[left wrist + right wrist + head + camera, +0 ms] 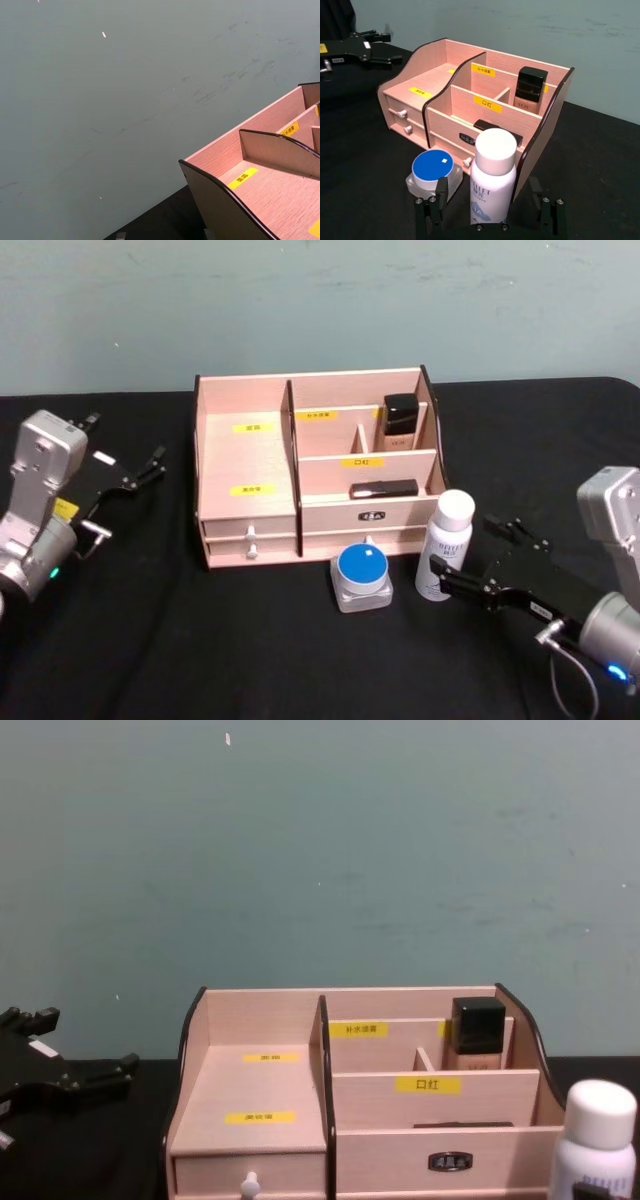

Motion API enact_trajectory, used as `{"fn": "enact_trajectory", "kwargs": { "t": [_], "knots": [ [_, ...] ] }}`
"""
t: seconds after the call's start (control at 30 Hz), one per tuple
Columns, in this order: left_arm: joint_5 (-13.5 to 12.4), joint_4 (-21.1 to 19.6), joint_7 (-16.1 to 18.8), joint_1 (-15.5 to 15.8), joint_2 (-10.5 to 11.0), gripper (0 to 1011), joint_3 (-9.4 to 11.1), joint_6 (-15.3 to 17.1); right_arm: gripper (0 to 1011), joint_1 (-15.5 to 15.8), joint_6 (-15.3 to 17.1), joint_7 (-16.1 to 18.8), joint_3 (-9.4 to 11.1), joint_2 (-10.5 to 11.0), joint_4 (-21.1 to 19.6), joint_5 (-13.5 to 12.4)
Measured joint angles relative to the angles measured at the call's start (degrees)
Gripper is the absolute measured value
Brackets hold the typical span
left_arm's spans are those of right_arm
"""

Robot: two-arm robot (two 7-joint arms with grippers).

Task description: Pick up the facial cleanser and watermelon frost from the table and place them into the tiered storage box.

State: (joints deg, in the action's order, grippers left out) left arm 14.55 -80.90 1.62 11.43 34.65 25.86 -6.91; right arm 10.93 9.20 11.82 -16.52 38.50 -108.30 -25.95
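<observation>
The right gripper (463,549) reaches low over the black table (200,640) with its fingers (439,197) spread wide and clamped on nothing. A white bottle (444,545) with a round white cap stands upright between those fingers, close to their tips. Whether either pad touches it cannot be told. Just outside the finger on the left arm's side sits a squat clear jar with a blue lid (362,570), near the bottle but apart from it. Straight beyond the fingertips, past the bottle and jar, stands the tiered storage box (247,470), a pale-wood organiser with dark-edged curved sides, yellow labels and small knobbed drawers along its front. The bottle stands just in front of the box's right front corner, and the jar just before its drawer front. A dark-capped bottle (400,418) stands upright in the box's rear right compartment, and a flat dark item (385,487) lies in the lower tier in front of it. The left gripper (125,445) hovers above the table with its fingers parted and empty. Their tips point toward the back wall, past the left side of the box, and are apart from the box.
</observation>
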Motion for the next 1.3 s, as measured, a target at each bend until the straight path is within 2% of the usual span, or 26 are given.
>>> {"fn": "enact_trajectory", "kwargs": {
  "t": [0.3, 0.6, 1.1, 1.3],
  "knots": [
    [0.0, 0.0, 0.0, 0.0, 0.0, 1010, 0.0, 0.0, 1002, -3.2, 0.3, 1.1, -1.0, -2.6, 3.0, 2.3],
    [0.0, 0.0, 0.0, 0.0, 0.0, 1010, 0.0, 0.0, 1003, -5.4, 0.5, 2.6, -1.0, -4.9, 5.7, 3.4],
    [0.0, 0.0, 0.0, 0.0, 0.0, 1010, 0.0, 0.0, 1002, -6.8, 0.7, 5.2, -0.9, -7.9, 8.4, 4.7],
    [0.0, 0.0, 0.0, 0.0, 0.0, 1010, 0.0, 0.0, 1002, -6.7, 0.6, 5.2, -0.8, -7.8, 8.4, 4.7]
  ]
}}
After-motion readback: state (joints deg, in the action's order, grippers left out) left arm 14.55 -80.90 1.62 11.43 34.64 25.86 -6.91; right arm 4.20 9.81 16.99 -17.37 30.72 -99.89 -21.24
